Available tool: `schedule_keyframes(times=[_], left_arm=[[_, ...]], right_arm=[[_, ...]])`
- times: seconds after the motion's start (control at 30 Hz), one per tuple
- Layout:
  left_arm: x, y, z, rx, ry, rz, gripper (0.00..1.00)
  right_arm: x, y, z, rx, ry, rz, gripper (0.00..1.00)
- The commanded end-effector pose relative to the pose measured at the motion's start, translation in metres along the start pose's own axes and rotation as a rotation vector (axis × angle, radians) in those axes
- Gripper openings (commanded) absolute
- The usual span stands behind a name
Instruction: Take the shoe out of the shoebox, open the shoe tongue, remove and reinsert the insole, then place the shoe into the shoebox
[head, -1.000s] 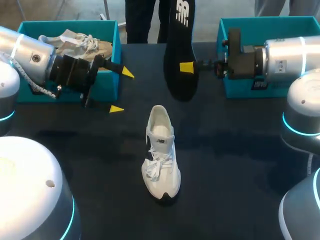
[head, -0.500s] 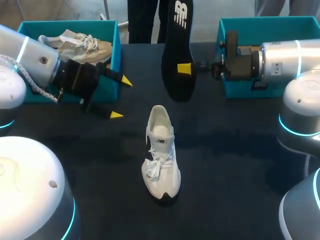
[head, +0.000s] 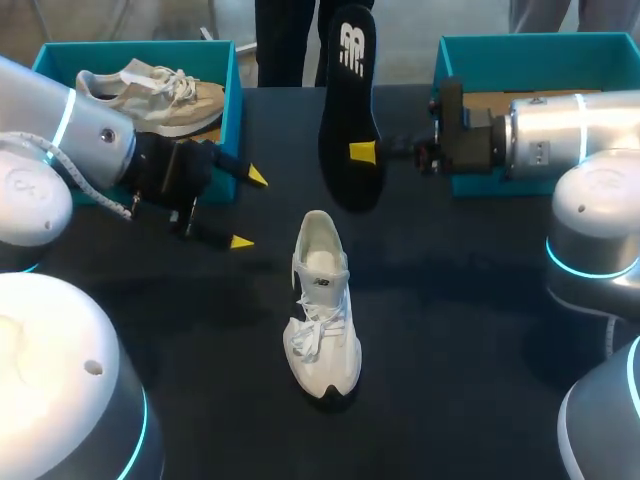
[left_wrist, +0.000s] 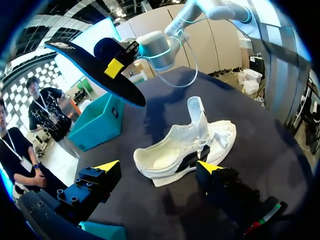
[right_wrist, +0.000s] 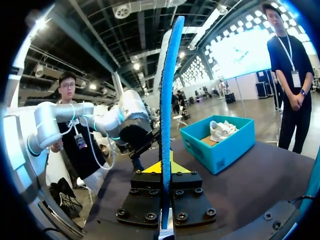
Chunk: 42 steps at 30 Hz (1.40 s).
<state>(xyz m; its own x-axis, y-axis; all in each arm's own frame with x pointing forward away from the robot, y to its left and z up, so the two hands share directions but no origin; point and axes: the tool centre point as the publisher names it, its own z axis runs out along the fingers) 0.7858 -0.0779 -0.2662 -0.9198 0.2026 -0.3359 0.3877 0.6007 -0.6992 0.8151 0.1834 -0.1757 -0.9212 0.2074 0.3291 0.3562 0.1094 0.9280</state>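
Observation:
A white shoe (head: 322, 305) lies on the dark table, toe toward the front edge, its opening empty. In the left wrist view the shoe (left_wrist: 187, 145) rests on its sole just ahead of my left gripper (left_wrist: 159, 167), tongue pulled up. My left gripper (head: 248, 209) is open, hanging left of the shoe's heel without touching it. Above the table behind the shoe, my right gripper (head: 362, 152) is shut on the black insole (head: 350, 100) and holds it upright. The right wrist view shows the insole (right_wrist: 167, 100) edge-on, blue underside out, clamped in my right gripper (right_wrist: 165, 167).
A teal shoebox (head: 228, 95) at the back left holds a beige shoe (head: 155, 85). A second teal shoebox (head: 520, 48) stands at the back right, partly behind my right arm. A person stands past the table's far edge, not reaching over it.
My left gripper has come down beside the left shoebox. My right arm has shifted the insole slightly left. The shoe has not moved.

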Motion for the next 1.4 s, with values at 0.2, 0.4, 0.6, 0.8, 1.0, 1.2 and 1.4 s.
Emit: schedule_keyframes(times=[0.2,0.4,0.6,0.8,1.0,1.2,1.4], left_arm=[[0.001,0.011,0.024,-0.044,0.01,-0.032,1.0],[0.002,0.014,0.032,-0.059,0.012,-0.061,1.0],[0.005,0.016,0.035,-0.079,0.012,-0.074,1.0],[0.01,0.02,0.04,-0.095,-0.002,-0.104,1.0],[0.013,0.018,0.045,-0.099,-0.011,-0.119,1.0],[0.015,0.017,0.047,-0.111,-0.003,-0.127,1.0],[0.015,0.016,0.05,-0.117,0.004,-0.135,1.0]], right_arm=[[-0.02,-0.016,0.022,-0.016,0.048,0.022,0.0],[-0.025,-0.029,0.035,-0.043,0.092,0.057,0.0],[-0.027,-0.038,0.044,-0.062,0.139,0.082,0.0],[-0.027,-0.038,0.044,-0.062,0.139,0.082,0.0],[-0.027,-0.038,0.044,-0.062,0.139,0.082,0.0],[-0.031,-0.047,0.05,-0.066,0.159,0.112,0.0],[-0.034,-0.06,0.059,-0.064,0.182,0.162,0.0]])
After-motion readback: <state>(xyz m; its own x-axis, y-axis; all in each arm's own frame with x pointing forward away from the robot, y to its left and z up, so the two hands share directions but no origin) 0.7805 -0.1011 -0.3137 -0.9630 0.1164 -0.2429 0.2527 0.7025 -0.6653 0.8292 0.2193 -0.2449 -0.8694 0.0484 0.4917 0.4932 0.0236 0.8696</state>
